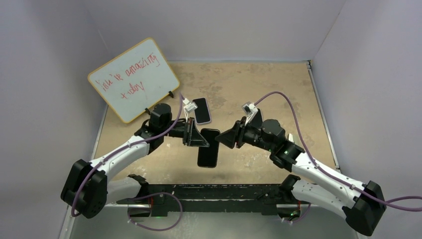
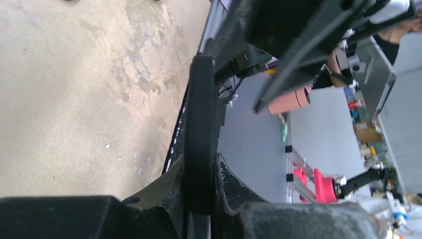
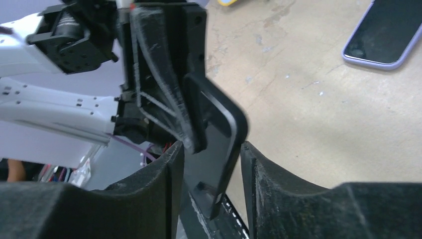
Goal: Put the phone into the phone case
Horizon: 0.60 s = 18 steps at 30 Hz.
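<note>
The left gripper (image 1: 200, 139) is clenched on the case (image 1: 209, 153), holding it up off the desk (image 1: 259, 84) between the two arms. The case is black and is held roughly flat, its long side running toward the near edge of the desk. From the left wrist it shows only as a thin dark rim, pinched between that gripper's two pads.

The right gripper (image 1: 222, 140) has its tip at the case from the other side. Its fingers (image 3: 149, 199) stand parted astride the case's end, one on each face. There is slack beside one finger, so this gripper is released rather than clamped.

The phone (image 1: 201, 110) lies flat on the desk, screen up, dark with a pale lilac rim. It sits just beyond the left gripper, apart from the case, and neither arm touches it.

A small whiteboard (image 1: 133, 79) with red handwriting stands propped at the far left of the desk.
</note>
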Motion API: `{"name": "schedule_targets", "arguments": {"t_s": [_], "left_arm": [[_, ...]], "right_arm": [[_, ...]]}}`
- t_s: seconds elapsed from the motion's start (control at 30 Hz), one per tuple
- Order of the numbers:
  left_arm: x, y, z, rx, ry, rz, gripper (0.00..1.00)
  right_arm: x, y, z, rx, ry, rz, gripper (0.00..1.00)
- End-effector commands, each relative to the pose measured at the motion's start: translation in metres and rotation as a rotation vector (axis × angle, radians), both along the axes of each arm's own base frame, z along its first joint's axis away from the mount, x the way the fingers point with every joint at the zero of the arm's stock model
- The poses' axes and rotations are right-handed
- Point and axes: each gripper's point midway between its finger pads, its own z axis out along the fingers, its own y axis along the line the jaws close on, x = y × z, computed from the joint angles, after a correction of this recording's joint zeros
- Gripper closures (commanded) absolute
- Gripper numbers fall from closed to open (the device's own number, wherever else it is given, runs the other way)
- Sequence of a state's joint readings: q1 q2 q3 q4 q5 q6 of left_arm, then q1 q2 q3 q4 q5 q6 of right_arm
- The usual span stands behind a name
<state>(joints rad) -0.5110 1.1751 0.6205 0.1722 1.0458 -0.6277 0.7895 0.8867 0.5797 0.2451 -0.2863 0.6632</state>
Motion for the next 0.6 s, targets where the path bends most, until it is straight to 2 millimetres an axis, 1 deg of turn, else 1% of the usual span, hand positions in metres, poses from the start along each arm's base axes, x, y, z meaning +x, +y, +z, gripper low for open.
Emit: {"name": "schedule_targets", "arguments": {"t_s": [0.0, 0.1, 0.17, 0.27, 0.33, 0.4, 0.43, 0.5, 0.57], "left_arm": [[0.012, 0.001, 0.023, -0.071, -0.002, 0.106, 1.0], [0.012, 0.001, 0.045, -0.134, -0.042, 0.12, 1.0], [0.011, 0.001, 0.056, -0.172, -0.06, 0.13, 1.0], [0.01, 0.001, 0.071, -0.238, -0.074, 0.135, 1.0], [0.01, 0.0, 0.078, -0.275, -0.084, 0.125, 1.0], [0.011, -0.001, 0.081, -0.291, -0.083, 0.122, 1.0], [0.011, -0.002, 0.08, -0.294, -0.08, 0.126, 1.0], [0.015, -0.002, 0.078, -0.293, -0.078, 0.144, 1.0], [0.019, -0.002, 0.076, -0.283, -0.083, 0.167, 1.0]], "right_arm": [[-0.017, 0.004, 0.027, 0.127, -0.042, 0.076, 0.49], [-0.023, 0.002, 0.012, 0.144, 0.005, 0.076, 0.41], [-0.028, 0.002, 0.006, 0.162, 0.019, 0.094, 0.4], [-0.033, 0.004, -0.005, 0.145, 0.047, 0.127, 0.36], [-0.033, 0.005, -0.007, 0.142, 0.048, 0.131, 0.32], [-0.032, 0.006, -0.005, 0.153, 0.049, 0.13, 0.31], [-0.032, 0.008, -0.002, 0.165, 0.048, 0.134, 0.32], [-0.034, 0.011, 0.001, 0.187, 0.056, 0.161, 0.38], [-0.036, 0.013, 0.002, 0.21, 0.076, 0.174, 0.5]]}}
